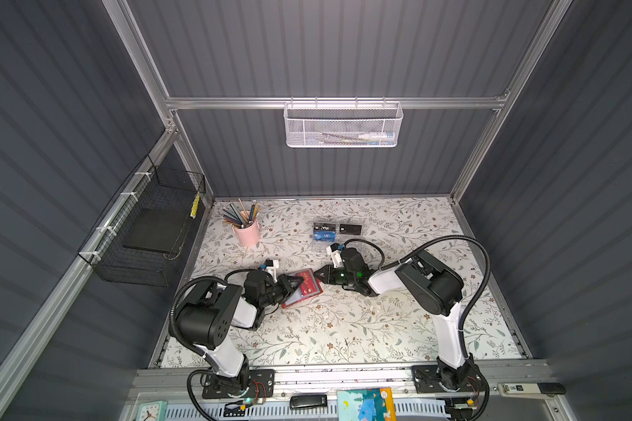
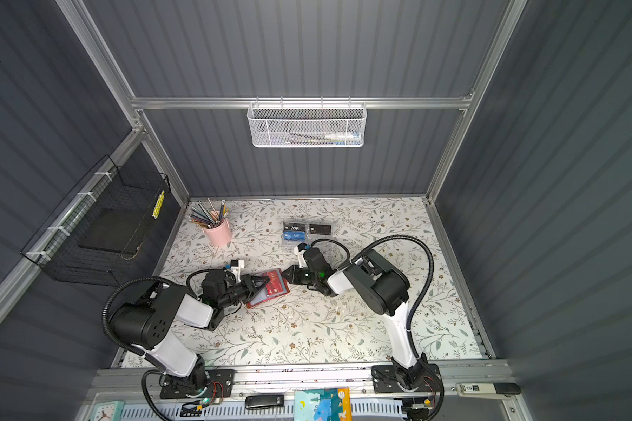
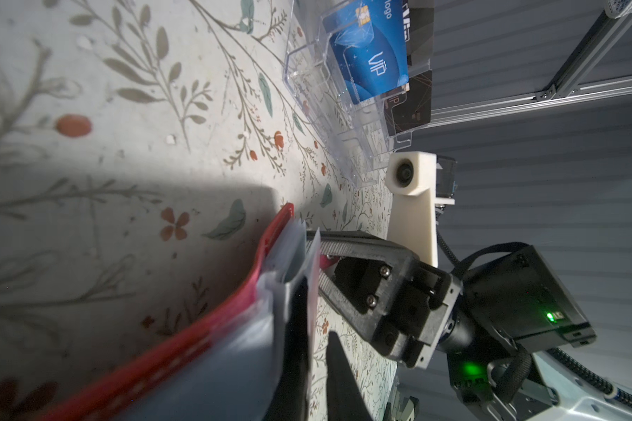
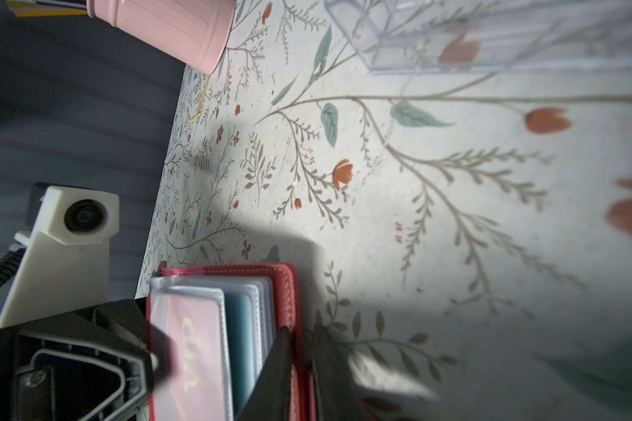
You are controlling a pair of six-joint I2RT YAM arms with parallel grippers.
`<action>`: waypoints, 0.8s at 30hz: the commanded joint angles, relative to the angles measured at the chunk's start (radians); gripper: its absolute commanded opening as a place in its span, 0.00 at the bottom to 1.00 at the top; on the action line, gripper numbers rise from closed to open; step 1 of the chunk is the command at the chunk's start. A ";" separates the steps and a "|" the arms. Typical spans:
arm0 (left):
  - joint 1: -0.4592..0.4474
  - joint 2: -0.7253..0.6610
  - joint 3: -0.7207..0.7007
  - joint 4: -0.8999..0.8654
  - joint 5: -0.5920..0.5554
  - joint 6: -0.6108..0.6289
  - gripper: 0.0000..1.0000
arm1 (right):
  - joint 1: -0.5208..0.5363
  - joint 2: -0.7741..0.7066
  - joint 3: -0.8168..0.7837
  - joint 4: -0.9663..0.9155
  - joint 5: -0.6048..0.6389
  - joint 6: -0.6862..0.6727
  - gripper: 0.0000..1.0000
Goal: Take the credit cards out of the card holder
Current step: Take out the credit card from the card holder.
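The red card holder (image 1: 304, 288) (image 2: 270, 288) lies open at mid-table between both arms. My left gripper (image 1: 299, 280) (image 3: 316, 364) is slightly open around a grey-clear sleeve page (image 3: 312, 291) of it. That top sleeve holds a red VIP credit card (image 4: 194, 357), and a teal card (image 4: 239, 346) sits in the sleeve behind. My right gripper (image 1: 316, 274) (image 4: 303, 364) is slightly open around the holder's red cover edge (image 4: 289, 291) from the opposite side. A blue VIP card (image 3: 373, 62) and a black card (image 3: 413, 109) stand in the clear acrylic box (image 1: 338, 237).
A pink cup of pencils (image 1: 248, 231) stands at the back left. A black wire basket (image 1: 143, 237) hangs on the left wall, and a white mesh basket (image 1: 342, 125) hangs on the back rail. The acrylic box sits just behind the right wrist.
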 commanded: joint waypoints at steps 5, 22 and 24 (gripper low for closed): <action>0.026 -0.013 -0.024 0.009 0.029 0.027 0.13 | 0.004 0.081 -0.070 -0.231 0.019 -0.006 0.17; 0.059 -0.019 -0.026 -0.030 0.060 0.049 0.11 | -0.003 0.079 -0.069 -0.234 0.017 -0.008 0.17; 0.059 -0.020 -0.026 -0.031 0.060 0.049 0.10 | -0.004 0.079 -0.067 -0.237 0.018 -0.011 0.17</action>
